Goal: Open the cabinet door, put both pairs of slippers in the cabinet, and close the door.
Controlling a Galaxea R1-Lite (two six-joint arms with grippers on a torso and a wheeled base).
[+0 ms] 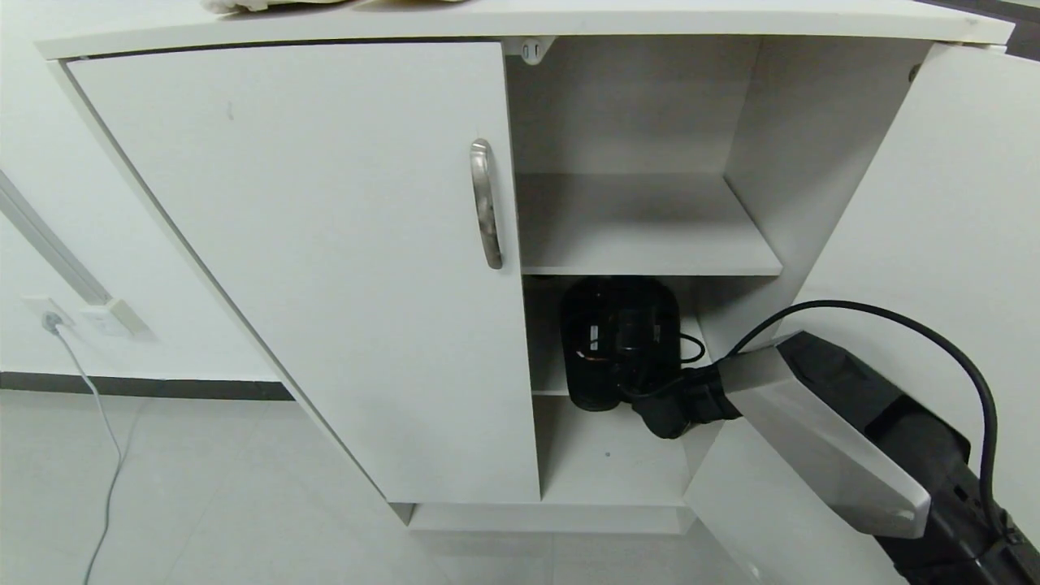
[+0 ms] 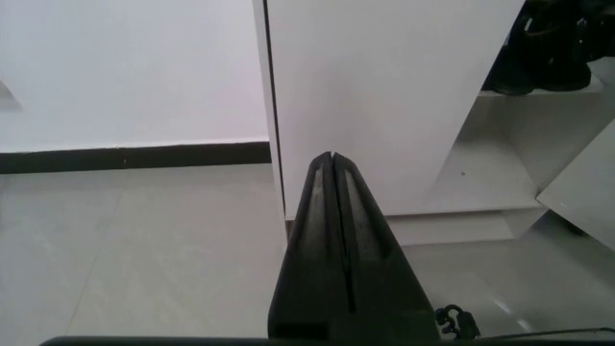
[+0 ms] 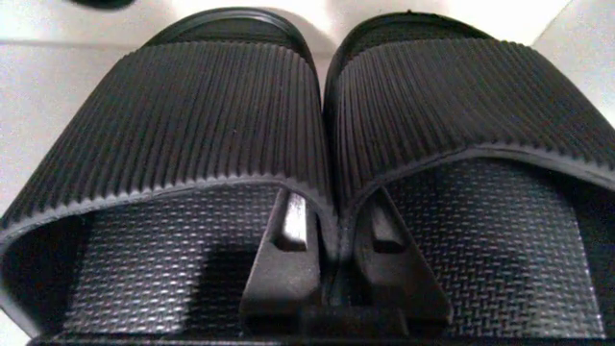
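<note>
the right gripper (image 3: 334, 231) was inside the cabinet (image 1: 520, 24), pinching the touching inner sides of the black slippers (image 1: 617, 341) in the middle compartment, beside the open right door (image 1: 934, 244). the left door (image 1: 325, 244) was shut, and the left gripper (image 2: 332, 165), fingers pressed together, hung before it above the floor. a pale thing (image 1: 268, 4) on top was cut off. a wall socket (image 1: 49, 318) sat to the left.

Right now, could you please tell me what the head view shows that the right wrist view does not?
Head view only: the cabinet, its left door closed, its right door open. Right wrist view only: the right gripper pinching the black slippers by their adjoining inner edges, and their ribbed straps. Both: the black slippers.
</note>
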